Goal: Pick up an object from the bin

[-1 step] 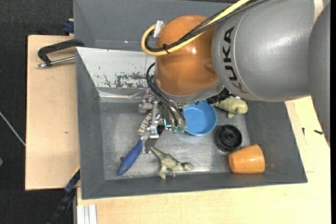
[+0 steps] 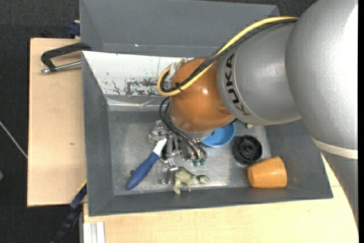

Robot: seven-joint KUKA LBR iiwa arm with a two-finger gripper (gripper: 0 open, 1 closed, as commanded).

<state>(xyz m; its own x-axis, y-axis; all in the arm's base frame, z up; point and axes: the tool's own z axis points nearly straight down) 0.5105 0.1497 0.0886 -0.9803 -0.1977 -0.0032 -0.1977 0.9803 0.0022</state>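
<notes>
Reaching into the bin point(image 2: 122, 139) from the right of the frame with a big grey arm point(image 2: 267, 77), an orange cover point(image 2: 199, 102) at the wrist and a yellow cable point(image 2: 250, 31) laid over both. In the lower middle of the frame, the gripper point(image 2: 177, 157), low over the bin floor and right among a small heap. Not possible to say whether clenched or released: too many metal parts and small things crowded together at that place. Just left of the gripper, touching it or nearly so, a pen point(image 2: 142, 171) with a blue body and a white part, lying slanted, the blue end toward the lower left. Just below the gripper, close to the front wall, a small greenish toy point(image 2: 187, 179), its shape hard to read. Closest to the gripper, then, the pen and the toy; hard to decide between the two as the one under it, and hard to say of either whether grasped. To the right of the gripper, partly hidden under the cover, a blue round dish point(image 2: 222, 136). Just beside the dish, further right, a black round cap point(image 2: 247, 149). Near the cap but apart from it, toward the lower right of the frame, an orange cup point(image 2: 267, 172) lying on its side on the floor. On the back wall, in the upper middle, a pale patch point(image 2: 131, 74) with dark specks.
</notes>
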